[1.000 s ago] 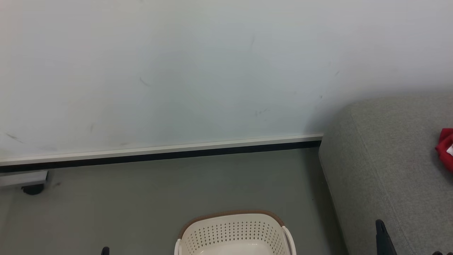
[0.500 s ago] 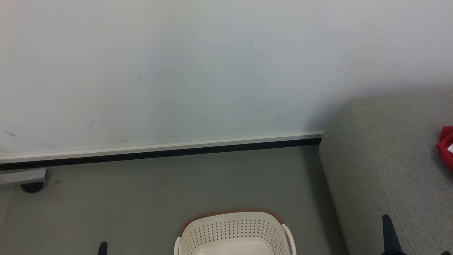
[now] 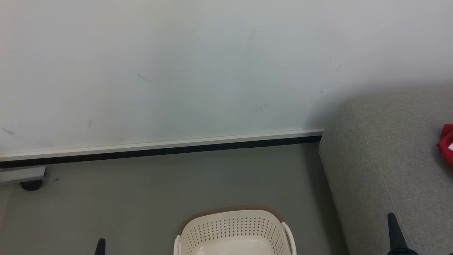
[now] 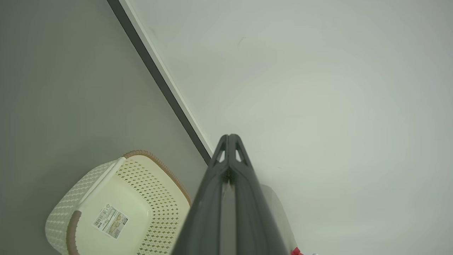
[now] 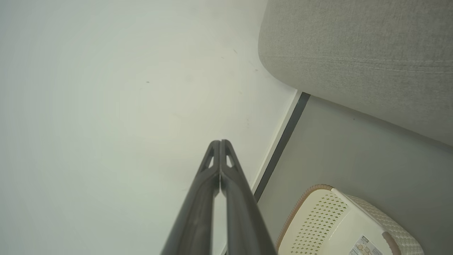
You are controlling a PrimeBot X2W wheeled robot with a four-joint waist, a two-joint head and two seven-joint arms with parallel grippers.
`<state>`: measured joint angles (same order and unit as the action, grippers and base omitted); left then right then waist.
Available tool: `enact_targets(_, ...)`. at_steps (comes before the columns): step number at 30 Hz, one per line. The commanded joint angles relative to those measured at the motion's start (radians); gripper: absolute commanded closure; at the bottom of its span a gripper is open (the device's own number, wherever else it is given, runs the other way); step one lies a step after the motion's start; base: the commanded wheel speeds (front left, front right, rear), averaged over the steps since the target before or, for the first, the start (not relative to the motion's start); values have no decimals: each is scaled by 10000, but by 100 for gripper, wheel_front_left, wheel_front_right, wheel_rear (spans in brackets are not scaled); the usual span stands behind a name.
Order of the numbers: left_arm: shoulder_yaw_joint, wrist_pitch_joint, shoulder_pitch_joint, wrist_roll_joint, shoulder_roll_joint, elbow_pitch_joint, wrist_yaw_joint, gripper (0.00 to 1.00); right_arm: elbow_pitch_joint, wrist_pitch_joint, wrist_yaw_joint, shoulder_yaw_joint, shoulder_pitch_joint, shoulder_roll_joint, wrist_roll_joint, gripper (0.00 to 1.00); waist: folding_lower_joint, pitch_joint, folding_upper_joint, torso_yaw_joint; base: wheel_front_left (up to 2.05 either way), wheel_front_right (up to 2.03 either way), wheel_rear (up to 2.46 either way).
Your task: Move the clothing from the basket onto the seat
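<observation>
Since the basket [image 3: 230, 226] looks bare inside but for its paper label [image 4: 110, 220] (a barcode, print too small to read), the task seems done. Red clothing [image 3: 446, 143] lies on the seat [image 3: 389, 159], well apart from it. Left gripper [image 4: 229, 138] and right gripper [image 5: 220, 143] hang raised, fingers pressed together, gripping nothing — probably parked.

The left jaws are two long, matte dark grey fingers [image 4: 208, 198], broad at the bottom centre of the left wrist view and narrowing to rounded tips. Each is pierced near its tip by a small, slim triangular opening. A paler grey strip runs between them lower down. The right jaws have the same dark tapered fingers [image 5: 198, 205] with the same small openings. In the head view, a slim black finger tip [image 3: 101, 248] shows at the lower left and a taller pointed one [image 3: 394, 230] at the lower right.
</observation>
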<state>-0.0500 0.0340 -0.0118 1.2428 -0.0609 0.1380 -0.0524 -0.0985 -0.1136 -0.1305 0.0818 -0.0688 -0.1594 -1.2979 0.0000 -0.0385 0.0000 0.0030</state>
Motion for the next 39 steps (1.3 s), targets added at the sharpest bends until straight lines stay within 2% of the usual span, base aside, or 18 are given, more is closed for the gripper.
enact_targets(1,-65,59,247,243,-32,-77,-80,100,114,5,-3,17,201,-119,-295,100,0,11,0,-1,0,0,0)
enact_targets(39,-476,930,562,2970,81,-34,-267,100,275,-188,-4,288,366,-735,-4074,100,0,274,0,-22,0,0,0)
